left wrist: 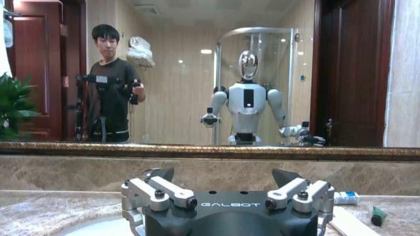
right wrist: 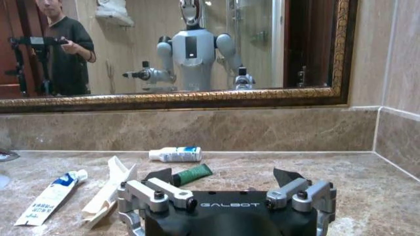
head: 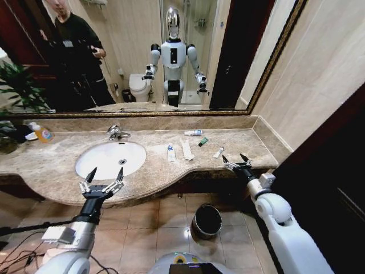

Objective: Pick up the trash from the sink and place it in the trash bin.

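**Both grippers wait open at the table edge**

From my remote seat, left to right: the left gripper (head: pixel 105 175) hovers over the front rim of the white sink (head: pixel 108 160), fingers spread and empty. The trash lies on the marble table (head: pixel 51 165) right of the basin: a white-and-blue tube (head: pixel 170 153), a long wrapper (head: pixel 187 149), a small bottle (head: pixel 193 133), a dark-green piece (head: pixel 203 141). The right gripper (head: pixel 236 160) sits open near them. The trash bin (head: pixel 206 220) stands on the floor below.

white oval sink (head: pixel 110 159) set in beige marble counter (head: pixel 51 165), left | small white tubes and flat wrapper (head: pixel 187 149) on counter, right of sink | round metal trash bin (head: pixel 206 221) on floor, below counter
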You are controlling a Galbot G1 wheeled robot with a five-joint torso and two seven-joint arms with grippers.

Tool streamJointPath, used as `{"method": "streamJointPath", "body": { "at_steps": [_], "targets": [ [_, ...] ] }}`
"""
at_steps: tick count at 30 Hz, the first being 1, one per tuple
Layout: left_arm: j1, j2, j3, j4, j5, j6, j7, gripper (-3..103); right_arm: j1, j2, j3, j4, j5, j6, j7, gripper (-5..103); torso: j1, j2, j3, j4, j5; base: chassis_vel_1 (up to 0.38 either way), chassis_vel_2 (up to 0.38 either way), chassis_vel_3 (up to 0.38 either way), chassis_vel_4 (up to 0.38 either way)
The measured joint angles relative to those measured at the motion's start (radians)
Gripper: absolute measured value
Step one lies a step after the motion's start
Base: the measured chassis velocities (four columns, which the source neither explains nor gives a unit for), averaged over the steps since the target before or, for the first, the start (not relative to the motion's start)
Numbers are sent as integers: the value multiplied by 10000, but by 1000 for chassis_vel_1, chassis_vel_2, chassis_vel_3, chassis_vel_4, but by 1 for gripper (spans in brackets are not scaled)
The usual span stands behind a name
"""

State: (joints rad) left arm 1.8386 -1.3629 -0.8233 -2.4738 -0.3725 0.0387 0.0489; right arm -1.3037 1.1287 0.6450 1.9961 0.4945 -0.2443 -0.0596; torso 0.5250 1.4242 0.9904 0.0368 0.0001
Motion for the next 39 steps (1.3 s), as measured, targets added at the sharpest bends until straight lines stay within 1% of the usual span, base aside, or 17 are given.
{"method": "streamJointPath", "body": {
  "at_steps": [15,22,28,31,39],
  "targets": [
    [0,-1,0,0,0,0,0,100,829,-124,-356,-561,277,-323,260,100,0,2,0,1,-1,0,0,0,0],
    [0,0,0,0,0,0,0,100,1128,-177,-402,-857,351,-406,252,100,0,2,0,0,-1,0,0,0,0],
    [0,0,0,-1,0,0,0,100,1472,-194,-498,-965,393,-715,328,100,0,2,0,1,-1,0,0,0,0],
    [0,0,0,0,0,0,0,100,1846,-160,-673,-1081,418,-1019,518,100,0,2,0,0,-1,0,0,0,0],
    [0,0,0,0,0,-1,0,100,2647,-147,-1203,-1897,385,-1241,855,100,0,0,0,1,-1,0,0,0,0]
  ]
}}
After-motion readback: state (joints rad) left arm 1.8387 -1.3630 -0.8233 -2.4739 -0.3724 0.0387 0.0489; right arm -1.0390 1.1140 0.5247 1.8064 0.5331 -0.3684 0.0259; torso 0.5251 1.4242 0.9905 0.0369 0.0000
